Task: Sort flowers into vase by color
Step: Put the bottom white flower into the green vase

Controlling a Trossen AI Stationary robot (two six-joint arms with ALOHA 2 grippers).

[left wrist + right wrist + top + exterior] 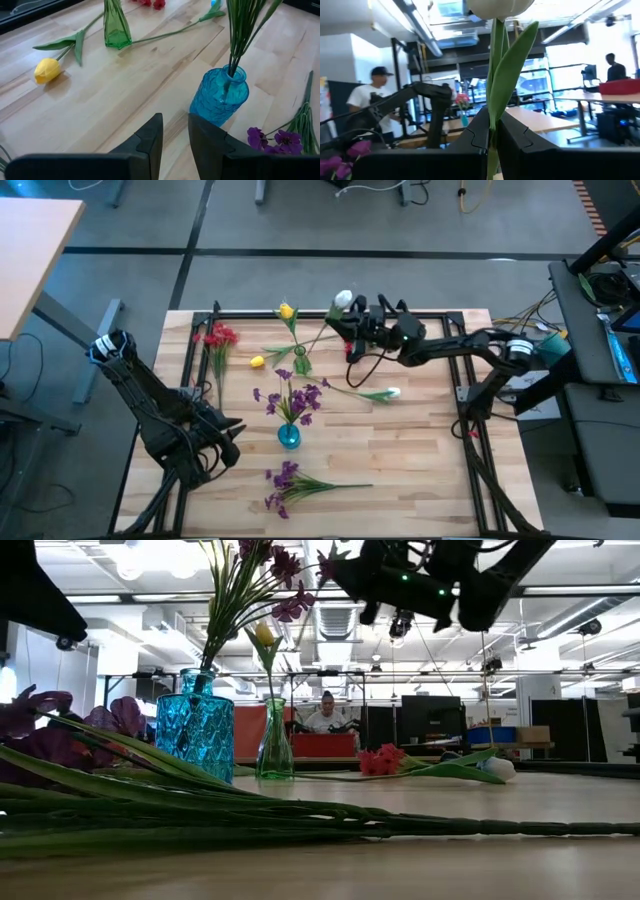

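From above, the right gripper [352,328] hangs over the table's [420,470] far edge, a white tulip [343,300] poking out beyond its fingertips. The left gripper [232,442] waits beside the blue vase [288,436] of purple flowers [290,396].

Right wrist view: the fingers [479,131] are pinched onto the tulip's green stem [495,65], pale bud upright above them.

Left wrist view: the fingers [150,137] stand slightly apart, holding nothing.

My white bud [492,7] cut off above in my right wrist view, its stem hidden between my right pincer [491,131] fingers, purple blooms [285,575] cropped in the low view
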